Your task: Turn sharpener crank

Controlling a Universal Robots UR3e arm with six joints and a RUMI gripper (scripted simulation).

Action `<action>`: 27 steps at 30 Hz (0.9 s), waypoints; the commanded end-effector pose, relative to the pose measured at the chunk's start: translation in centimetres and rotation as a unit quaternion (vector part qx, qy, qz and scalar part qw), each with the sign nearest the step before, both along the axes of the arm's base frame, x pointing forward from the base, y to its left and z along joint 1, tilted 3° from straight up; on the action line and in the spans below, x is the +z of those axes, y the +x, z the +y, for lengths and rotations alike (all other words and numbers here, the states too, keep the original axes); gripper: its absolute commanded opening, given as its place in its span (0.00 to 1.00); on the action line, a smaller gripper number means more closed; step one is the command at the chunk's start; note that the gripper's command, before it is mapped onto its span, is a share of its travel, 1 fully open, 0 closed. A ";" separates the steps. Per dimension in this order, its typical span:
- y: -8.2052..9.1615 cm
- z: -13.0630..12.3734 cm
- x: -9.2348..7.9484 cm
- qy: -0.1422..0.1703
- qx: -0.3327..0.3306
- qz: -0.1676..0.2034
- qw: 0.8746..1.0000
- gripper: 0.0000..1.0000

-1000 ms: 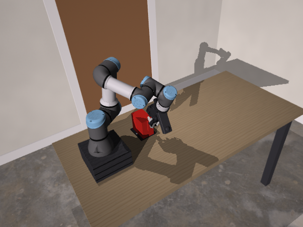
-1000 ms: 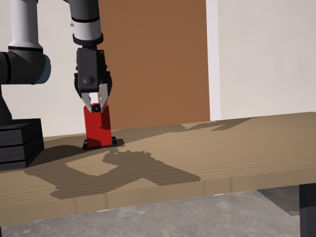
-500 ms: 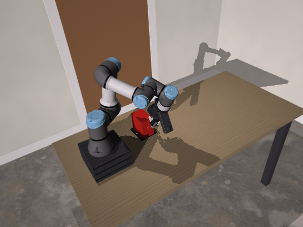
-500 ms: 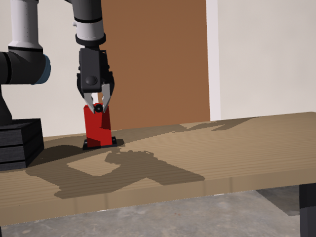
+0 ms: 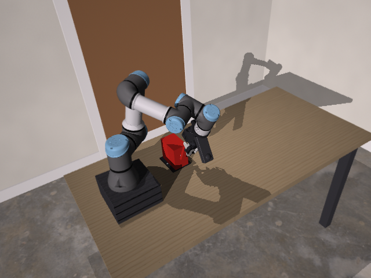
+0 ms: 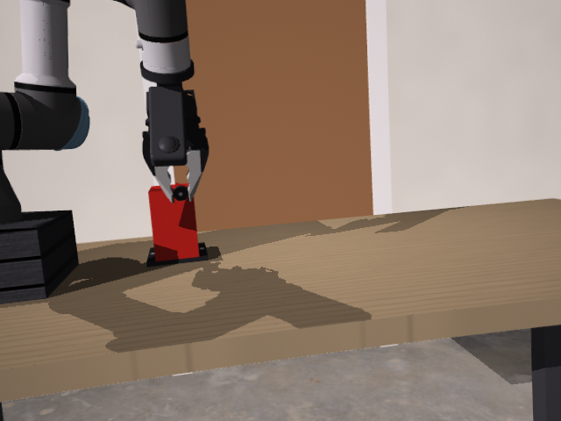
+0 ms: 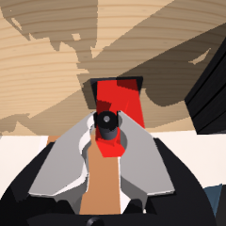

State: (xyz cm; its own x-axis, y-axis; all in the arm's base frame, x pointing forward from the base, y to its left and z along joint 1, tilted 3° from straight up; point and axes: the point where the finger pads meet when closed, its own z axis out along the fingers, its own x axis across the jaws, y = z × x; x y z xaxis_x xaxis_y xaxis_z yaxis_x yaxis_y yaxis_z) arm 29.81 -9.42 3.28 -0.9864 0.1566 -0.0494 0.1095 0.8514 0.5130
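The red sharpener (image 5: 174, 152) stands upright on a black base plate near the robot's pedestal, also seen in the exterior view (image 6: 173, 227) and the wrist view (image 7: 118, 105). Its crank ends in a small black knob (image 6: 182, 191) at the sharpener's upper side, facing the exterior view. My gripper (image 6: 180, 195) comes down from above, and its two grey fingers are shut on the black crank knob (image 7: 107, 123). In the top view the gripper (image 5: 188, 150) sits at the sharpener's right side, where the knob is mostly hidden by the fingers.
The robot's black pedestal (image 5: 128, 191) stands just left of the sharpener and shows at the right edge of the wrist view (image 7: 209, 89). The wooden table (image 5: 239, 149) stretches to the right. A brown door panel (image 6: 276, 109) and white walls stand behind.
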 end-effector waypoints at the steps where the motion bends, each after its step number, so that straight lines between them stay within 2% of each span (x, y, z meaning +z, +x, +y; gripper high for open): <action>1: 0.3 -0.1 0.0 -0.001 0.000 -0.001 1.000 0.09; 27: 1.9 -0.3 -1.0 -0.001 0.000 -0.001 1.000 0.09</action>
